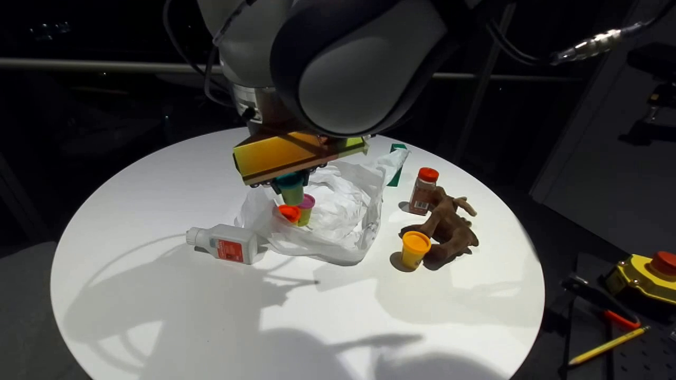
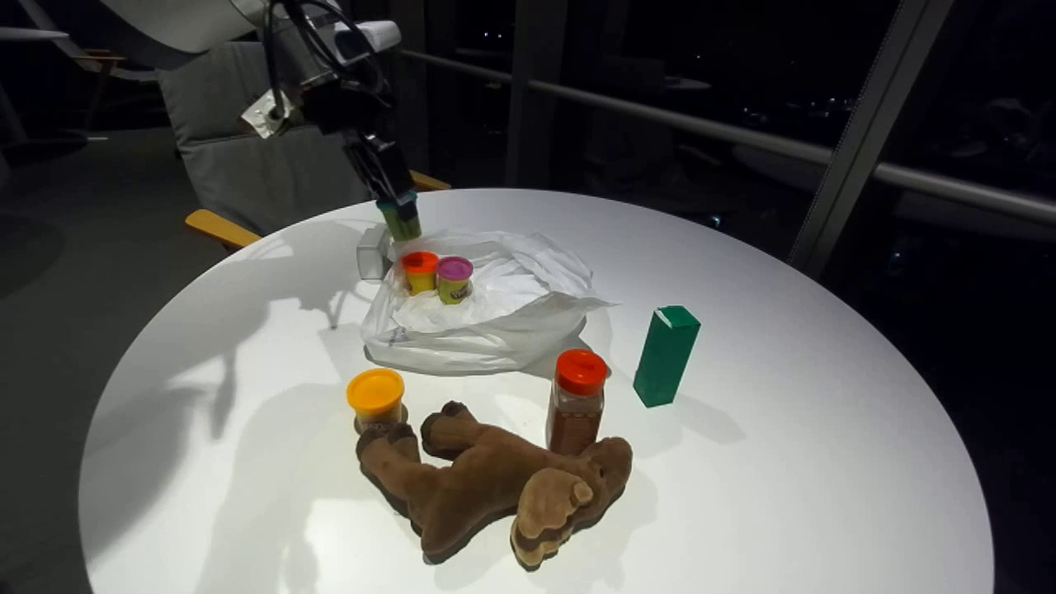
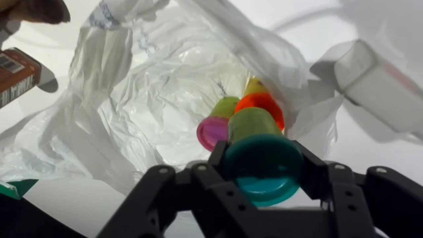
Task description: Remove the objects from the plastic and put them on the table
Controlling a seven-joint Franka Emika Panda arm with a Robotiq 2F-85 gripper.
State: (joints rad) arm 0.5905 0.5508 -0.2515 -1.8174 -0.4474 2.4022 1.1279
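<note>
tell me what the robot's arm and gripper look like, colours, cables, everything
The arm has rounded white and grey shells with broad dark trim. Dark cables loop beside it, and a cable has a silvery connector. In an exterior view, an orange-yellow bar shows at the wrist. The gripper is black and jointed, with pale screw heads.

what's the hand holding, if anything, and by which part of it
A green cup, gripped by the hand at opposite sides of its teal lid.
</note>
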